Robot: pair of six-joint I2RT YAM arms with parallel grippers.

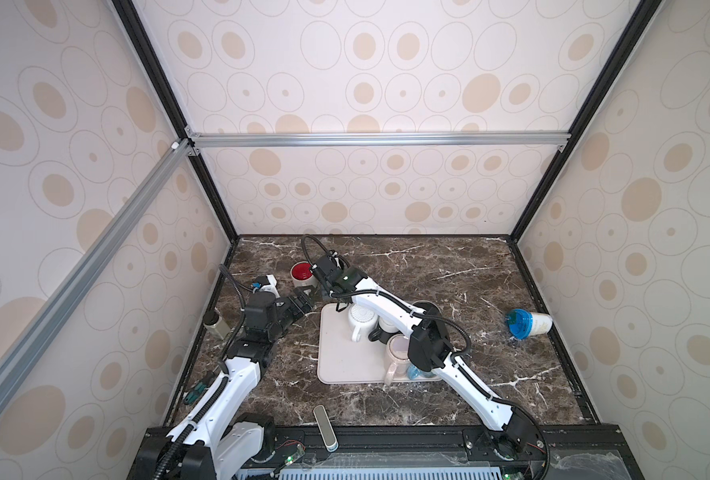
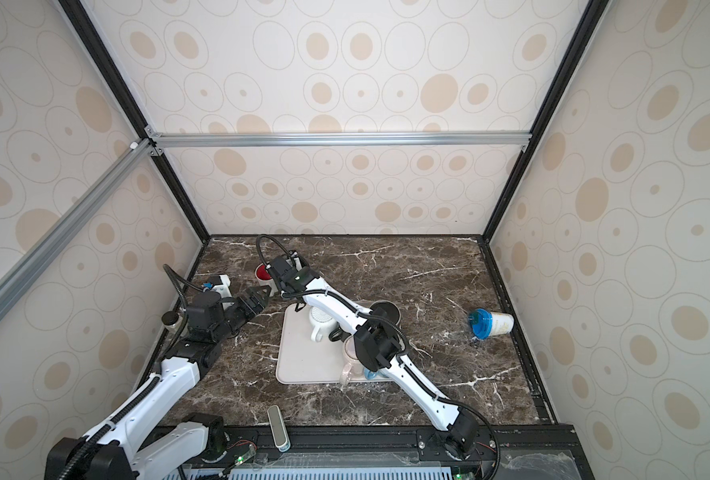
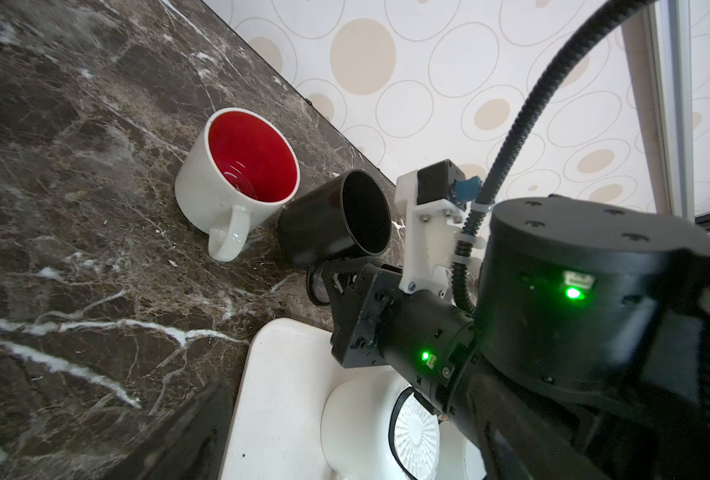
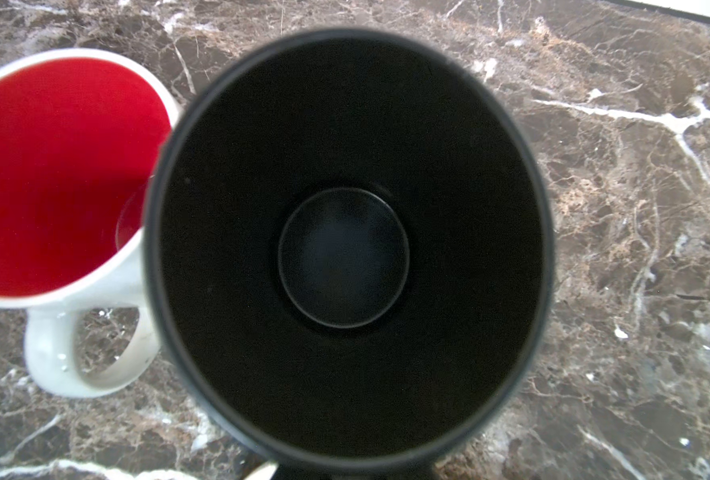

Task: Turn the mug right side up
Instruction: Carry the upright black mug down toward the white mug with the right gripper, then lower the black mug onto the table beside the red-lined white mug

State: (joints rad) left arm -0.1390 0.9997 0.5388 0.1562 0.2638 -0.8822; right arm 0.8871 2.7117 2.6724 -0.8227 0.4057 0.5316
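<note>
A black mug (image 3: 336, 220) sits mouth up, slightly tilted, right beside a white mug with a red inside (image 3: 236, 174) at the back left of the marble table. My right gripper (image 3: 324, 284) reaches across and is shut on the black mug's handle. The right wrist view looks straight down into the black mug (image 4: 345, 249), with the red mug (image 4: 54, 174) touching its side. In both top views the right wrist (image 1: 336, 278) covers most of the black mug. My left gripper (image 1: 305, 301) hovers open just in front of it, holding nothing.
A white mat (image 1: 336, 353) in the middle carries an upside-down white mug (image 1: 361, 318) and a pink mug (image 1: 396, 357). A blue-lidded cup (image 1: 527, 323) lies on its side at the right. A grey bar (image 1: 324, 424) lies at the front edge and a small bottle (image 1: 216, 324) stands at the left wall.
</note>
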